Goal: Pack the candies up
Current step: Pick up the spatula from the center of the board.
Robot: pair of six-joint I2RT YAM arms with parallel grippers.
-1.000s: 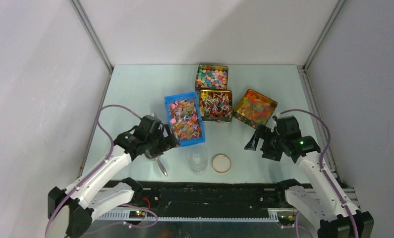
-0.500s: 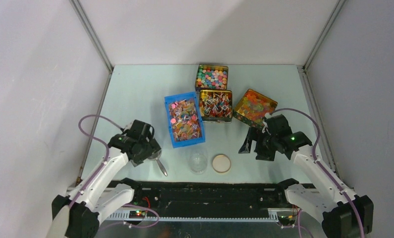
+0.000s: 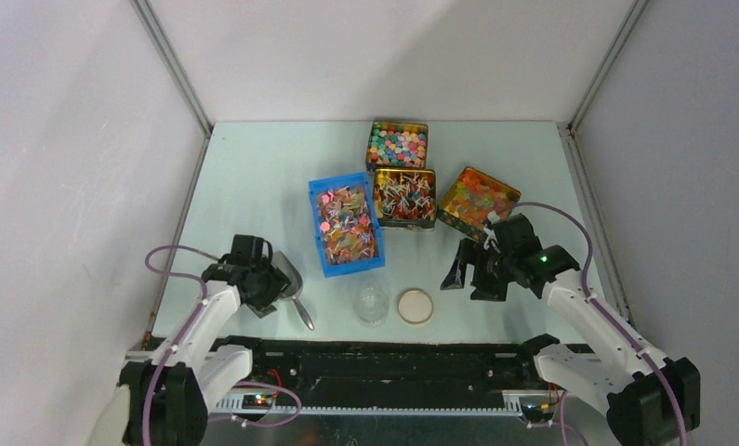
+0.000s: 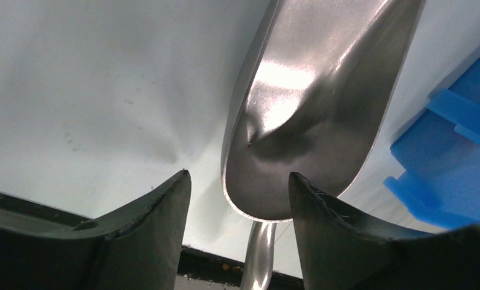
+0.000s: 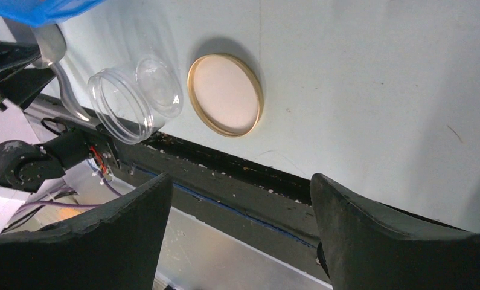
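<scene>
The candies (image 3: 347, 226), small twist-wrapped sweets, fill a blue crate (image 3: 315, 232) at mid table, and more lie in the tin (image 3: 404, 195) beside it. A metal scoop (image 3: 297, 295) lies on the table left of the crate. My left gripper (image 3: 274, 283) is open and low over it. In the left wrist view the scoop's bowl (image 4: 310, 109) and handle (image 4: 258, 257) sit between the parted fingers of the left gripper (image 4: 237, 193). My right gripper (image 3: 472, 269) (image 5: 240, 199) is open and empty, right of a clear jar (image 3: 372, 299) (image 5: 131, 99) and its lid (image 3: 415, 306) (image 5: 225, 93).
A tin of round pastel balls (image 3: 398, 144) stands at the back. A tin of orange jelly pieces (image 3: 478, 200) stands just behind the right gripper. The black rail (image 3: 393, 358) runs along the table's near edge.
My left arm has drawn back from the crate's side and come down over the scoop, its jaws narrowing. The right gripper has shifted a little left, toward the lid.
</scene>
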